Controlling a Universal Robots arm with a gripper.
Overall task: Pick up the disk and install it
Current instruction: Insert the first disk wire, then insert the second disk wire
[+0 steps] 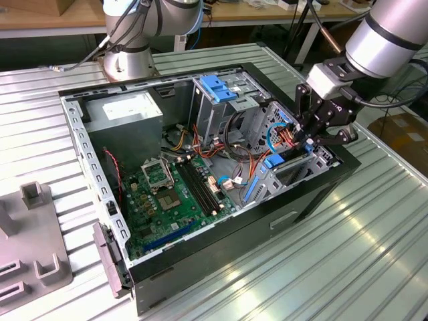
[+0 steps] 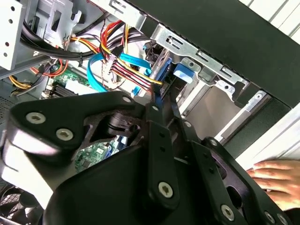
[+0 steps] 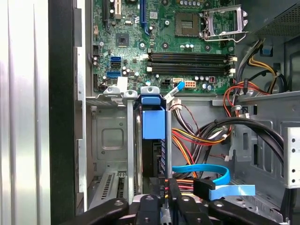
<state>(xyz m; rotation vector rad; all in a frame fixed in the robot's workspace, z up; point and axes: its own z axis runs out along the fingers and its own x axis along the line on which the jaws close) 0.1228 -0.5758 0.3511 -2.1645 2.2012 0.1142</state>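
Observation:
The disk (image 3: pixel 153 123) stands on edge in a narrow metal bay at the front corner of the open computer case (image 1: pixel 314 194), with its blue plastic rail facing up. In the exterior view the disk (image 1: pixel 275 160) is high inside the case toward that view's right, directly under my gripper (image 1: pixel 309 139). Both wrist views show the black fingers close together on the disk's blue-railed edge. My gripper (image 3: pixel 168 190) is part open around it. In the second wrist view my gripper (image 2: pixel 157 101) is at the disk's edge beside the rail's blue tab (image 2: pixel 183 72).
Bundled red, yellow and black cables (image 3: pixel 201 136) and a blue flat cable (image 3: pixel 213 183) crowd the bay. The motherboard (image 1: pixel 170 194), grey power-supply box (image 1: pixel 127 110) and blue-topped drive cage (image 1: pixel 217 87) are in the case. A hand (image 2: pixel 276 174) rests outside it. A grey fixture (image 1: pixel 30 247) lies at the left.

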